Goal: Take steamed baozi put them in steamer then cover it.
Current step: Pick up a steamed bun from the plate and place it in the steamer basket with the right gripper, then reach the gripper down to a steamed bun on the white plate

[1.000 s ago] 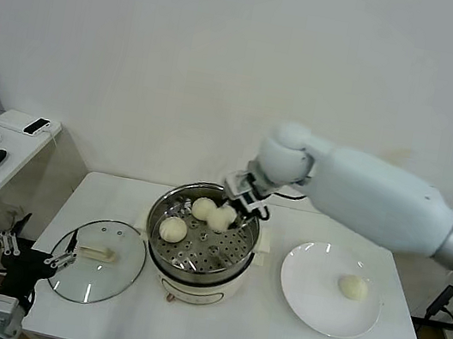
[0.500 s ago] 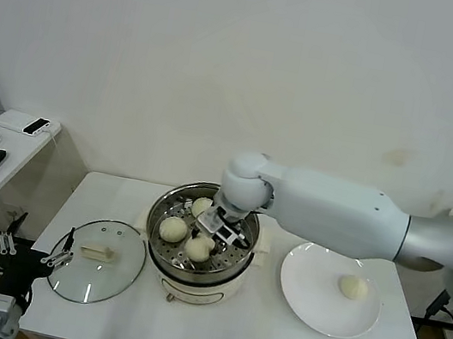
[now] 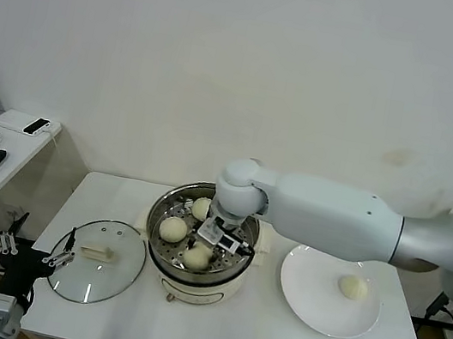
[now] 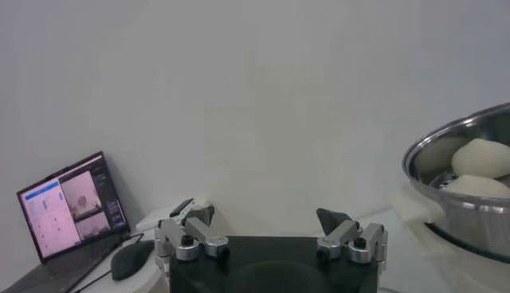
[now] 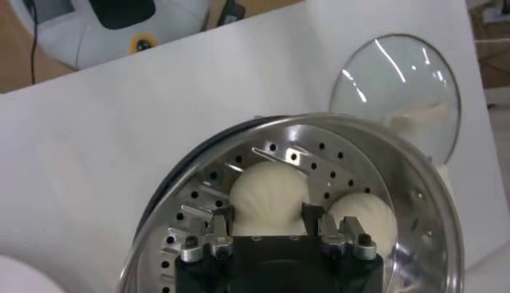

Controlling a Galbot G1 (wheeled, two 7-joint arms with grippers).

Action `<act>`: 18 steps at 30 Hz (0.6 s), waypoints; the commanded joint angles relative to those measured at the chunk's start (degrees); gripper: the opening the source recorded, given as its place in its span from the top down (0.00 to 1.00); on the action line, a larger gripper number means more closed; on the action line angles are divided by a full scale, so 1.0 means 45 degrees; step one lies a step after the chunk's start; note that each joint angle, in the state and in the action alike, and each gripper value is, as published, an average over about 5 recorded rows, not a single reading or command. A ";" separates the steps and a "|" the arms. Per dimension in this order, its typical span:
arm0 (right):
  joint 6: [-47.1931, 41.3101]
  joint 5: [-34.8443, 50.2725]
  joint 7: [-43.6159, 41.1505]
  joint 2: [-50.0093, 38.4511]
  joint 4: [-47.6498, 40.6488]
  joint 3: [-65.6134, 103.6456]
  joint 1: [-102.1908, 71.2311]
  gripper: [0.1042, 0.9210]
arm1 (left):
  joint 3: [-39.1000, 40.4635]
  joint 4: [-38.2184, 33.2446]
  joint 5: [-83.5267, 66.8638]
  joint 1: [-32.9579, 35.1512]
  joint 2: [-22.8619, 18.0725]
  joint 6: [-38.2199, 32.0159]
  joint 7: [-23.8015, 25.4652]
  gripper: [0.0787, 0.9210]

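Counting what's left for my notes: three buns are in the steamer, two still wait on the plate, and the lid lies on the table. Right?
Not quite: the head view shows only one bun on the plate, not two. Three buns are in the steamer, and the lid lies on the table.

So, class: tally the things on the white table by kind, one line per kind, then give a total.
Baozi: 4; three in the steamer, one on the plate
Steamer: 1
Glass cover: 1
White plate: 1
Total: 7
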 commanded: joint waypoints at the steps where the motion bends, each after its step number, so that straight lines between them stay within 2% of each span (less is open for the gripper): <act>1: 0.0359 -0.0079 -0.0038 -0.0150 0.0057 0.0050 0.0025 0.35 | -0.0008 -0.0008 0.0001 -0.0007 0.0025 0.0000 0.0005 0.12; 5: 0.0295 0.0035 -0.0016 -0.0399 -0.0196 0.0435 0.0058 0.18 | -0.0032 -0.0011 -0.0007 -0.0014 0.0056 -0.0002 0.0013 0.12; 7: 0.0085 0.0148 -0.0018 -0.0593 -0.0365 0.0745 0.0065 0.14 | -0.0047 -0.0016 -0.0015 -0.0014 0.0069 -0.0002 0.0015 0.12; 13: -0.1988 0.0290 -0.0135 -0.1614 -0.0778 0.2189 0.0163 0.12 | -0.0097 -0.0034 -0.0047 -0.0010 0.0141 -0.0009 0.0021 0.12; 18: -0.4229 0.1216 -0.0096 -0.3168 -0.0604 0.2720 0.0696 0.12 | -0.0123 -0.0048 -0.0043 -0.0009 0.0248 -0.0007 0.0014 0.12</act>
